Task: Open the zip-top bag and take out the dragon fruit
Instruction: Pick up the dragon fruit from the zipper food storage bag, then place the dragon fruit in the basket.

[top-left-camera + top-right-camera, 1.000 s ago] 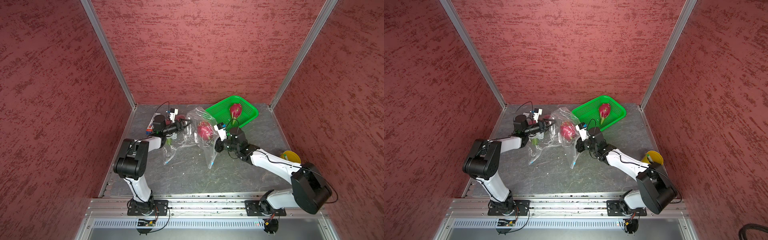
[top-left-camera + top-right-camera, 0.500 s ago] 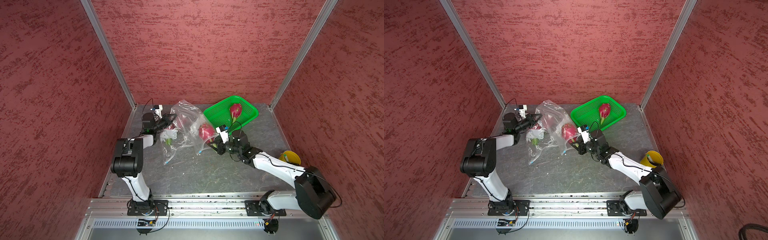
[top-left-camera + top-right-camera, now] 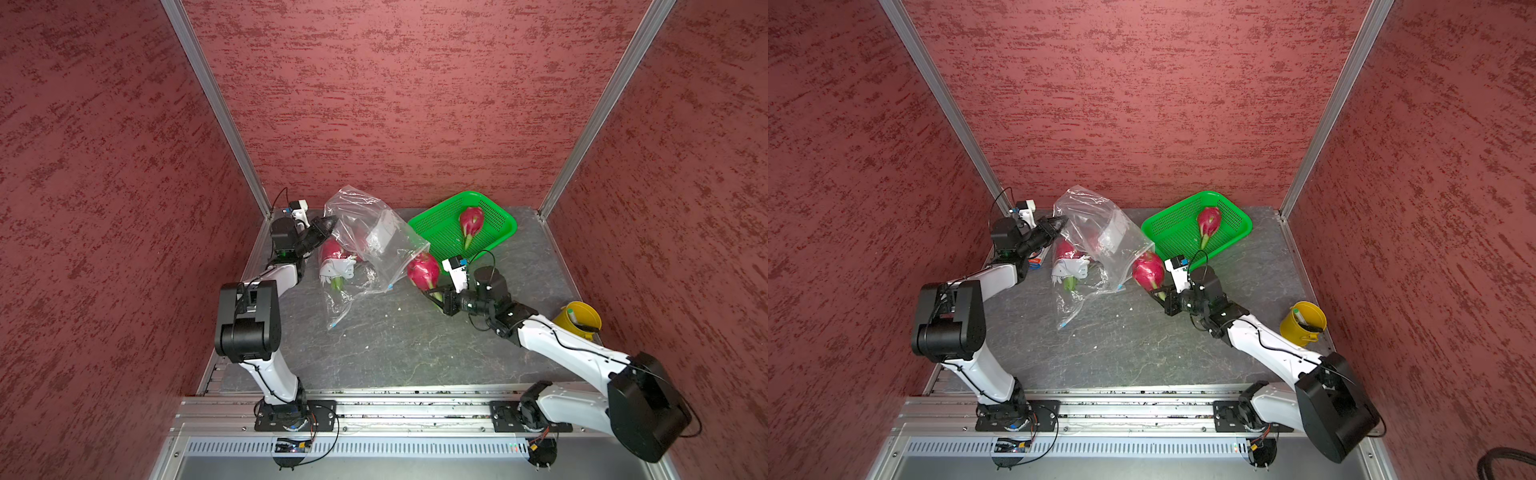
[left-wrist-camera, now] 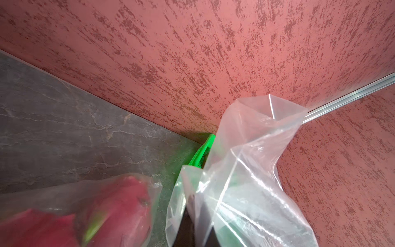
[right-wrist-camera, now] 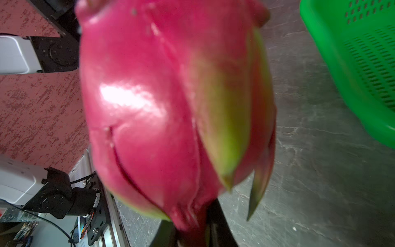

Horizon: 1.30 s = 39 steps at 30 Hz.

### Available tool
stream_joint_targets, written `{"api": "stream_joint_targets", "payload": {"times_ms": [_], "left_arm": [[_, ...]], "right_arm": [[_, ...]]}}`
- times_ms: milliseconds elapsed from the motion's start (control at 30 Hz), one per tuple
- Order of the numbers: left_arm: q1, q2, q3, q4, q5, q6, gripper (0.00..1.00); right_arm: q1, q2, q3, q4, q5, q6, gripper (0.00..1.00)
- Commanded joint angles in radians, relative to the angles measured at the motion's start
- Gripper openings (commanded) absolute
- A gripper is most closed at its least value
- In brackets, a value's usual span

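Dragon fruit (image 3: 423,271) clamped in right end effector (image 3: 435,296); left end effector (image 3: 329,224) pinches zip-top bag (image 3: 374,235).

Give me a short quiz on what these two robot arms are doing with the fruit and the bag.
1. True or false: the right gripper is empty.
2. How many fruits lie in the basket? A none; B one; C three.
3. Fill in: the left gripper pinches the ___.
Key: 1 false, it grips a fruit by its leafy end. 2 B, a lone fruit. 3 bag.
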Motion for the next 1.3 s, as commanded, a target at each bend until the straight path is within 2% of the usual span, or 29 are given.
{"api": "stream_joint_targets", "payload": {"times_ms": [0,300,567,900,1067,1267], "left_arm": [[0.005,-0.038,-0.035,-0.039,-0.039,0.042,0.00],[0.014,-0.117,-0.139,-0.108,-0.076,0.087,0.00],[0.026,-0.229,-0.229,-0.151,-0.053,0.097,0.00],[-0.049,-0.363,-0.292,-0.327,-0.021,0.147,0.00],[-0.063,-0.415,-0.310,-0.373,-0.021,0.166,0.00],[-0.061,-0.432,-0.317,-0.395,-0.031,0.186,0.00]], "right_arm": [[-0.045,-0.034,0.002,-0.026,0.031,-0.026,0.01],[-0.171,0.028,0.117,-0.085,0.086,-0.146,0.01],[-0.261,0.223,0.310,-0.102,0.210,-0.252,0.01],[-0.289,0.643,0.650,-0.125,0.325,-0.188,0.04],[-0.289,0.799,0.799,-0.181,0.405,-0.128,0.06],[-0.294,0.939,0.913,-0.225,0.425,-0.082,0.09]]}}
